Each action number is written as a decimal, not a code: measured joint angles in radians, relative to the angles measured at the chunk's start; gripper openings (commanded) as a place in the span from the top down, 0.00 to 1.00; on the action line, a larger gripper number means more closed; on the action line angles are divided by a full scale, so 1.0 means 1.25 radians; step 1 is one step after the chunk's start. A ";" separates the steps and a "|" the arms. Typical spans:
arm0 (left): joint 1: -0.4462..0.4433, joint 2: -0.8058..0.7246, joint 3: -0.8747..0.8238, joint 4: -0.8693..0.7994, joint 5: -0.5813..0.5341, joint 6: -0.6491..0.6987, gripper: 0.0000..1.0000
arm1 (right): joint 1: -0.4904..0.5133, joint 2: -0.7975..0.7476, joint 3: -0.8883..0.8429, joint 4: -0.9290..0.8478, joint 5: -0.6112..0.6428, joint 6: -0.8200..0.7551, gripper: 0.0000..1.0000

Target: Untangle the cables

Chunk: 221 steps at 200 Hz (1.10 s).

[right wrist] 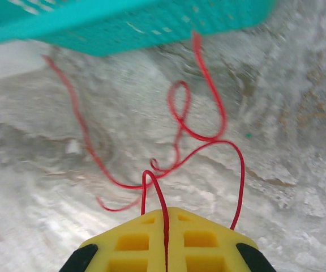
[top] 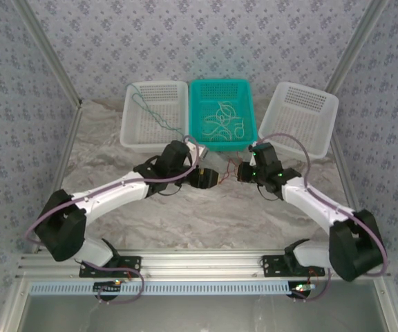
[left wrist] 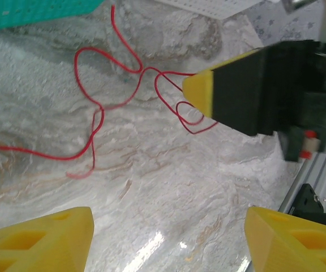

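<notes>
I see the red cable lying in loose loops on the marbled table, just in front of the teal basket. My right gripper is closed and pinches one strand of it. My left gripper hangs above the table, jaws wide apart, holding nothing. Whitish cables lie inside the teal basket, and a green cable lies in the left white basket.
</notes>
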 measured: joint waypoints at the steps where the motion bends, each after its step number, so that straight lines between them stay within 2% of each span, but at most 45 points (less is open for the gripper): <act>1: 0.000 0.001 0.002 -0.001 0.000 0.002 0.28 | 0.000 -0.003 0.000 0.000 -0.002 -0.002 1.00; 20: 0.000 0.016 0.058 -0.033 0.020 0.057 0.27 | 0.000 -0.057 0.013 -0.020 -0.049 -0.040 1.00; 39: 0.002 0.018 0.107 -0.067 0.035 0.163 0.26 | 0.000 -0.087 0.049 -0.055 -0.095 -0.082 1.00; 76: 0.035 0.014 0.115 -0.086 0.097 0.335 0.22 | 0.000 -0.118 0.137 -0.109 -0.195 -0.129 1.00; 112: 0.049 0.018 0.112 -0.039 0.167 0.384 0.22 | 0.000 -0.119 0.191 -0.117 -0.275 -0.128 1.00; 129: 0.049 0.027 0.110 0.000 0.185 0.378 0.36 | 0.000 -0.119 0.199 -0.118 -0.297 -0.121 1.00; 171: 0.058 0.065 0.110 0.019 0.187 0.365 1.00 | 0.000 -0.145 0.201 -0.118 -0.311 -0.096 1.00; 198: 0.079 0.070 0.099 0.011 0.132 0.346 1.00 | -0.012 -0.164 0.224 -0.156 -0.277 -0.108 0.98; 221: 0.132 0.002 0.039 0.018 0.054 0.302 1.00 | -0.030 -0.164 0.256 -0.235 -0.158 -0.167 0.98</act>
